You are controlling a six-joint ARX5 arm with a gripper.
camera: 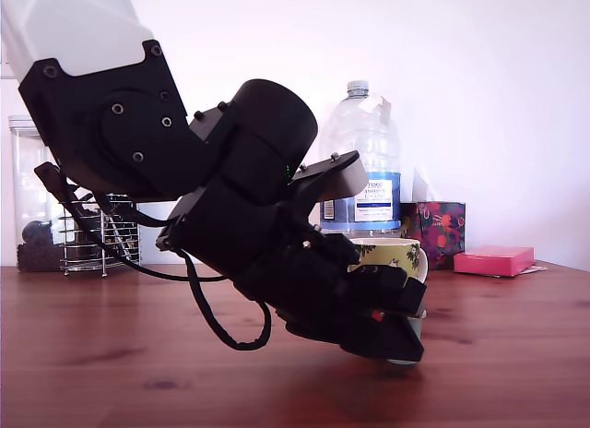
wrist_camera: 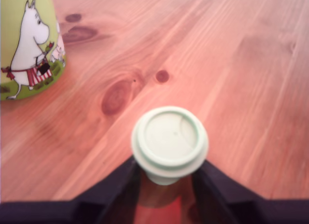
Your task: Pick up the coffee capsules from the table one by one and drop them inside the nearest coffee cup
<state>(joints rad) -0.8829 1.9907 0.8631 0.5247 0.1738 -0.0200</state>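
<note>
The table (camera: 516, 354) was a reddish-brown wooden top with dark knots, and the black arm (camera: 230, 197) leaned low over it, filling most of the exterior view. Behind the arm stood a big clear water bottle (camera: 364, 160), with a patterned box (camera: 442, 230) and a flat pink box (camera: 493, 259) toward the exterior view's right, and a wire rack (camera: 92, 239) toward its left. The yellow-green mug (wrist_camera: 29, 45), printed with a white cartoon figure, stood on the wood near the gripper (wrist_camera: 166, 178). The gripper's two dark fingers (wrist_camera: 219, 183) were clenched on the narrow body of the pale green capsule (wrist_camera: 170, 139), whose wider rim faced the wrist camera, just above the tabletop.
</note>
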